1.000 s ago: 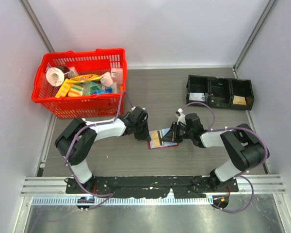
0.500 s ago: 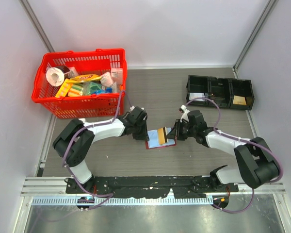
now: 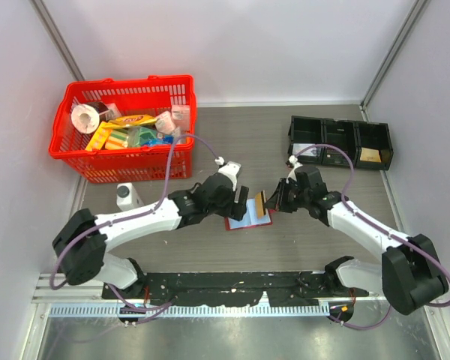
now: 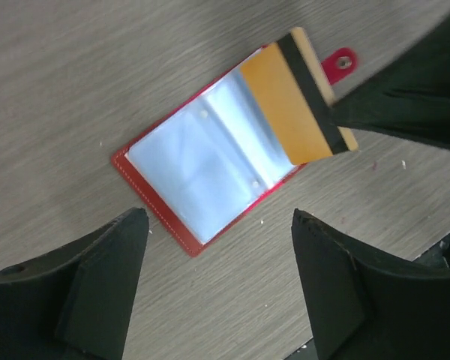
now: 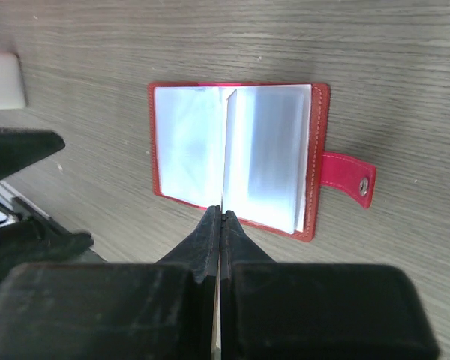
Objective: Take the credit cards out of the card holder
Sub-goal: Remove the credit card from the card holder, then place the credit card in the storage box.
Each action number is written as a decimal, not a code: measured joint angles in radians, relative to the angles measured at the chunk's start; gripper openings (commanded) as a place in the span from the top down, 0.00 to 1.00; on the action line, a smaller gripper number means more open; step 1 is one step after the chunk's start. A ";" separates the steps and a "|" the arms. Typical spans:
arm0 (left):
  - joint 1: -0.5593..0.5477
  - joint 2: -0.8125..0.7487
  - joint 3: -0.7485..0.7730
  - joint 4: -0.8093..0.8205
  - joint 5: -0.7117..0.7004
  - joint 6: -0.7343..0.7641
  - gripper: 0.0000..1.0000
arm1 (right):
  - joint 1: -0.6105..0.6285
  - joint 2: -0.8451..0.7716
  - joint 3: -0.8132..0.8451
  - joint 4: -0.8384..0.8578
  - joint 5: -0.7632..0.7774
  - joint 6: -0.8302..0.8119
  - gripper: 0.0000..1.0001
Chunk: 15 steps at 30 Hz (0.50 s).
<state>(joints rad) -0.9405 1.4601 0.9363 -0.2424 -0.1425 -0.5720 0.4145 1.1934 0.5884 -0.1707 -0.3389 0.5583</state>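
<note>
The red card holder (image 3: 244, 220) lies spread open on the table, pale blue pockets up (image 4: 199, 176), its snap tab (image 5: 349, 180) pointing right. My right gripper (image 3: 274, 201) is shut on a tan credit card (image 3: 260, 204) with a black stripe (image 4: 300, 105). It holds the card tilted just above the holder's right half. In the right wrist view the card (image 5: 223, 150) shows edge-on between the closed fingertips of the gripper (image 5: 221, 214). My left gripper (image 3: 238, 201) hovers above the holder's left side, jaws wide open with nothing between them (image 4: 219, 217).
A red basket (image 3: 120, 163) full of groceries stands at the back left. A small white object (image 3: 125, 195) stands in front of it. Black compartment bins (image 3: 341, 124) sit at the back right.
The left gripper opened, let go of the holder and rose. The right gripper drew the tan card up and to the right.
</note>
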 measured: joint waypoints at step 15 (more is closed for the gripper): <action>-0.227 -0.158 -0.347 0.609 -0.147 0.555 0.23 | 0.000 -0.148 0.098 -0.124 0.031 0.202 0.99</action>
<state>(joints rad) -1.1671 1.3022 0.5892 0.3664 -0.2897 -0.0166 0.4145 1.0454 0.6868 -0.2947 -0.3077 0.7601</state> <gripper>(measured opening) 0.789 0.022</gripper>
